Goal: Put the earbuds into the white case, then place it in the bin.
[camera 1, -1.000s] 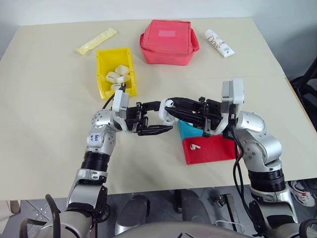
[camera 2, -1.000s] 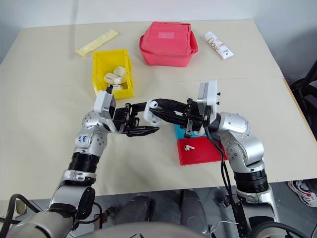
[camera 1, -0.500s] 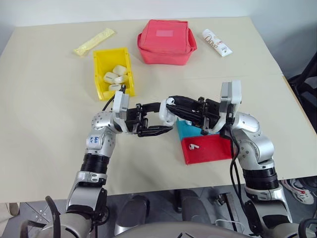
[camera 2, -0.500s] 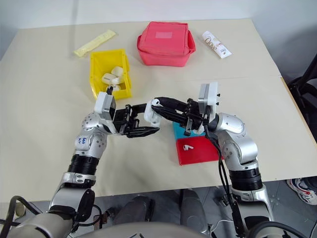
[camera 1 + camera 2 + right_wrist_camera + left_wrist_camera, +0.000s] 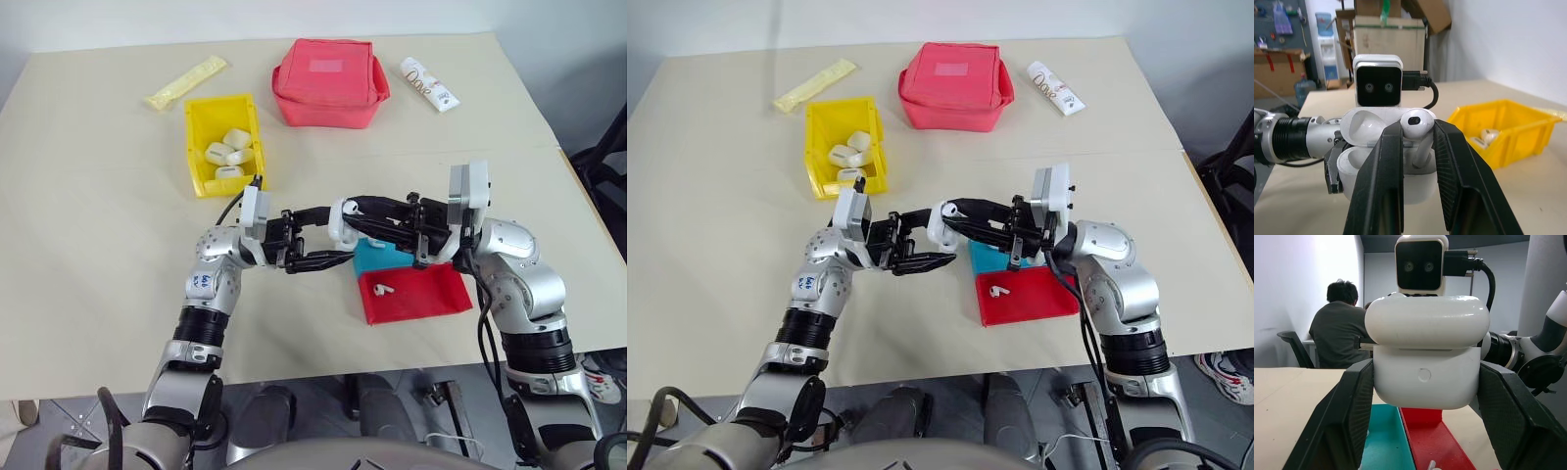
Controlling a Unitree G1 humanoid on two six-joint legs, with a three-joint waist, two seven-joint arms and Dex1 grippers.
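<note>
- The left gripper (image 5: pixel 1422 396) clamps the white case (image 5: pixel 1426 355) between its two black fingers, above the table (image 5: pixel 98 245) and near the front edge; the lid is flipped open.
- The right gripper (image 5: pixel 1418 147) pinches one earbud (image 5: pixel 1415 122) between its fingertips, right at the open case, stem pointing down into it.
- A second earbud (image 5: pixel 383 290) lies loose on the red part of the tray (image 5: pixel 431 294), just under the right arm.
- The tray has one blue part and one red part, and sits directly below the two grippers.
- The yellow bin (image 5: pixel 201 132) stands well apart, farther back on the table to the left; four white cases (image 5: pixel 227 152) lie in it.
- Behind it lies one yellow packet (image 5: pixel 189 81); one red pouch (image 5: pixel 328 83) stands at the back centre and one white tube (image 5: pixel 430 83) to its right.
- One person (image 5: pixel 1342 330) sits in the background with their back turned.
</note>
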